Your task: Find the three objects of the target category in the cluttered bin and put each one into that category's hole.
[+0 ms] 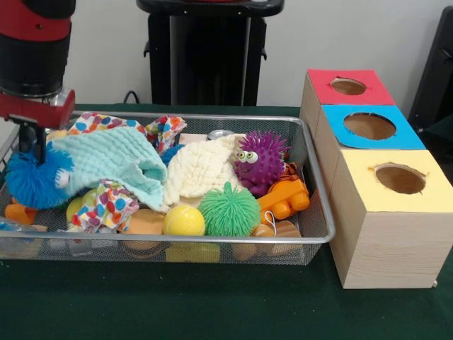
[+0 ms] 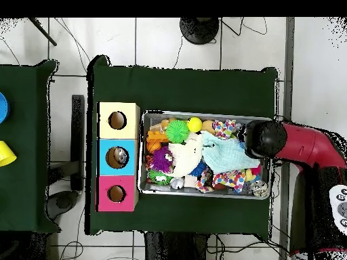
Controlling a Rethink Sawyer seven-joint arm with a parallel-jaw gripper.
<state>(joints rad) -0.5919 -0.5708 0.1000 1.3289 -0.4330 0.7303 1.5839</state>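
Spiky rubber balls look like the likely target set, my guess only: fuzzy blue spiky ball (image 1: 30, 178) at the front view's far left, green spiky ball (image 1: 228, 209) near centre, purple spiky ball with googly eyes (image 1: 260, 160) right of it, all inside the wire mesh bin (image 1: 320, 212) on the green-covered bench (image 1: 212, 312).

End effector (image 1: 31, 145) hangs over the bin's left end, directly above the blue ball, seemingly touching its top. Can't tell its opening or whether it has hold of anything.

Key relation: blue ball sits at 6 o'clock from the end effector, straight below. Round, so no long axis to align.

Pale mint waffle cloth (image 1: 110, 166) butts the ball at 3 o'clock; snag risk.

Wooden box with red, blue and yellow holed tops (image 1: 386, 234) stands just beside the bin, far right.
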